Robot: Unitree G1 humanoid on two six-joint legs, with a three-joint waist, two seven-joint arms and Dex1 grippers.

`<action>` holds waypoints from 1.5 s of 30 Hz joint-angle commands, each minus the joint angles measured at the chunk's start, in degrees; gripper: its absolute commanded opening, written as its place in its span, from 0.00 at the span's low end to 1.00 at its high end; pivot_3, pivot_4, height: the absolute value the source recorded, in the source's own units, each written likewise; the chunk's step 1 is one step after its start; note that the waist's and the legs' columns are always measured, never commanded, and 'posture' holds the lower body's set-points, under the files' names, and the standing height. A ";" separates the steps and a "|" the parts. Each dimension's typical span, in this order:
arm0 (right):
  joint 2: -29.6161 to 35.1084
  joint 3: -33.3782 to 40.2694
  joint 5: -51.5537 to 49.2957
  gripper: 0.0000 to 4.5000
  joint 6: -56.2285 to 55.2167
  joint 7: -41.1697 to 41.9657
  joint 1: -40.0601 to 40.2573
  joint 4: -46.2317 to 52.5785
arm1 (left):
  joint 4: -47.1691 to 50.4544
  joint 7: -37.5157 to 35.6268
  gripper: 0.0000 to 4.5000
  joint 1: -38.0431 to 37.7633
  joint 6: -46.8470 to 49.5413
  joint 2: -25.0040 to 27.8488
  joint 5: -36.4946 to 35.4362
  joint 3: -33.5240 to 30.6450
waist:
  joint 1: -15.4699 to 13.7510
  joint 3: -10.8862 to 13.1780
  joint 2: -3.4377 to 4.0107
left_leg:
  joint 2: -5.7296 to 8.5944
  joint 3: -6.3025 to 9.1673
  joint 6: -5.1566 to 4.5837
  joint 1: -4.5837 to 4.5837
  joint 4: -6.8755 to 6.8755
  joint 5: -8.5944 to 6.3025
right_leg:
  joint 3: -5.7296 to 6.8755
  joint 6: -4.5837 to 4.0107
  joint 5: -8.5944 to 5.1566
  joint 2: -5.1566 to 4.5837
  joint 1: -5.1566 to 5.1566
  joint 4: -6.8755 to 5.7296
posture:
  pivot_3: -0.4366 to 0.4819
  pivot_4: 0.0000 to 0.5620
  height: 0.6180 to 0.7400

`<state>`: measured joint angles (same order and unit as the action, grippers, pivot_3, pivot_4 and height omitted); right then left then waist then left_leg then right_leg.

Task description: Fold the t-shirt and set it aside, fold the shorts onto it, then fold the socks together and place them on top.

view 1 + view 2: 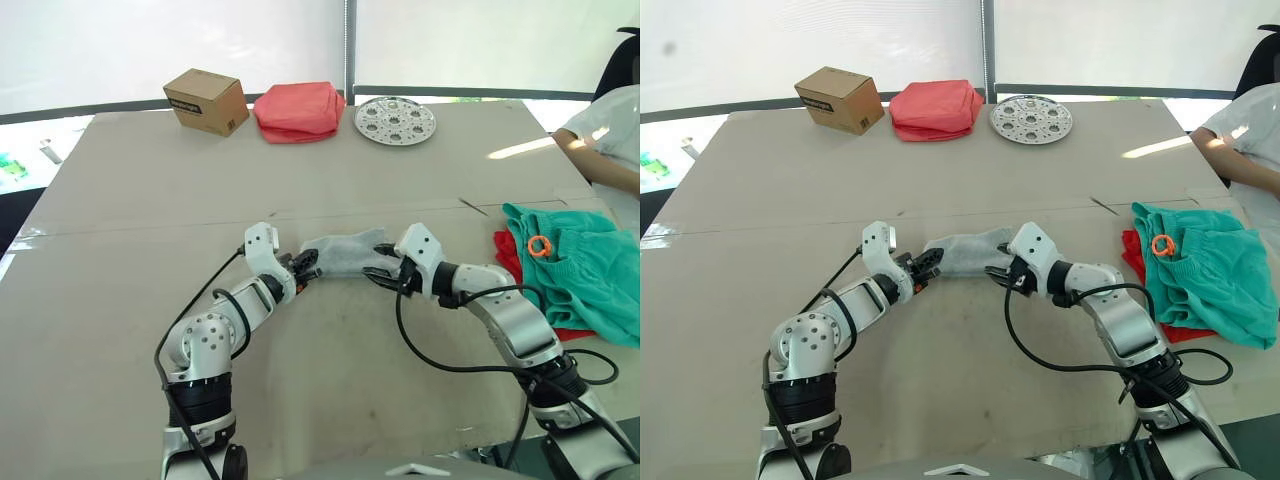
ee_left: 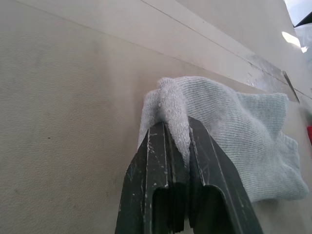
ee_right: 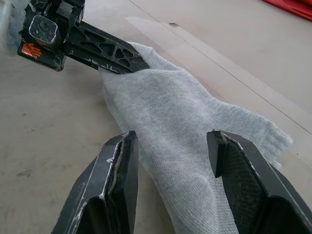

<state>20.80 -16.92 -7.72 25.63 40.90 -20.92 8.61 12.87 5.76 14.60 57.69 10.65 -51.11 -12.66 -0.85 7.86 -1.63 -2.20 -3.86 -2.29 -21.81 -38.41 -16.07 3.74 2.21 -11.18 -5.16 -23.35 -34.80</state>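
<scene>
Both forearms angle inward: left gripper pinches the socks; right gripper gapes over them.

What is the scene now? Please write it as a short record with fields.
socks: light grey socks lying on the table, between the two claws
left claw: left claw shut on one end of the socks
right claw: right claw open, fingers on both sides of the other end
shorts: teal shorts at the table's right edge, lying on the red t-shirt
far edge: cardboard box, folded salmon-pink cloth, perforated metal disc
person: a white sleeve at the far right
</scene>
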 commanded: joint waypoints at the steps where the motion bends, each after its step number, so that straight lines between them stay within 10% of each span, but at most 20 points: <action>1: -1.22 -0.11 1.01 0.54 0.54 -0.83 -3.07 -4.36 | 0.77 -2.42 0.02 -1.46 -0.61 2.16 2.48 0.57 | 0.15 0.00 0.00 | -0.01 -0.01 0.00 0.00 0.00 0.00 | 0.00 0.00 0.00 0.00 -0.01 0.00 | 0.48 0.27 1.00; 4: -3.21 0.61 0.96 0.48 1.69 -1.71 -5.58 -9.66 | 1.30 -4.18 0.01 -1.93 -1.07 3.32 3.63 1.27 | 0.30 0.02 0.03 | -0.03 -0.03 0.00 0.00 0.01 0.00 | -0.01 0.00 0.00 0.02 -0.04 0.00 | 0.48 0.27 1.00; 9: -5.73 1.60 -0.53 0.01 7.41 -1.21 -9.60 -17.22 | 1.95 -5.56 0.00 -2.52 -2.80 2.99 5.13 1.33 | 0.40 0.04 0.06 | -0.05 -0.04 0.01 -0.02 0.08 0.01 | -0.02 -0.03 0.01 0.04 -0.08 0.00 | 0.48 0.27 1.00; 17: -4.16 -2.36 1.70 0.01 4.97 1.65 -8.27 -15.87 | 0.46 -7.34 0.00 -1.63 -4.63 5.07 6.48 -1.87 | 0.70 0.02 0.05 | -0.06 -0.03 0.00 -0.01 0.09 -0.01 | -0.02 -0.03 0.01 0.03 -0.08 0.02 | 0.48 0.27 1.00; 25: 0.01 0.04 -2.33 0.74 7.28 5.64 -5.77 -4.52 | -0.59 -9.93 0.00 -0.84 -5.04 5.70 8.16 -1.34 | 1.05 0.06 0.07 | -0.05 -0.01 0.01 -0.10 0.10 -0.01 | 0.00 -0.02 0.00 0.01 -0.12 0.05 | 0.48 0.27 1.00; 27: -0.28 3.35 -7.51 0.74 11.21 6.67 -5.54 -0.79 | -0.59 -10.38 0.00 -0.86 -5.04 5.71 8.57 -1.03 | 1.08 0.09 0.07 | -0.07 0.00 0.01 -0.10 0.10 -0.01 | 0.01 -0.02 0.00 0.01 -0.12 0.05 | 0.48 0.27 1.00; 34: -7.63 5.21 -7.68 0.04 12.89 -0.09 -10.73 -11.21 | -1.26 -12.53 0.00 -0.42 -5.18 6.62 10.01 -0.93 | 1.48 0.09 0.08 | -0.11 -0.03 0.01 -0.09 0.10 -0.01 | 0.00 -0.02 0.01 0.01 -0.19 0.05 | 0.48 0.27 1.00; 45: -8.27 -4.71 4.04 0.02 7.21 -3.19 -12.57 -23.97 | 0.06 -18.78 0.00 5.59 -5.09 14.24 10.14 -2.64 | 1.78 0.07 0.02 | -0.12 -0.05 0.01 -0.01 0.11 0.00 | -0.03 0.01 0.00 0.02 -0.20 0.01 | 0.48 0.27 1.00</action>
<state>12.41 -20.42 -5.86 30.98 39.23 -35.07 -13.06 8.53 -11.68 17.56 52.53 22.49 -40.72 -14.01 0.93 7.93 -1.60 -2.36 -3.89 -2.25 -21.83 -38.31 -16.07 3.72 2.23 -11.18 -5.14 -23.57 -34.81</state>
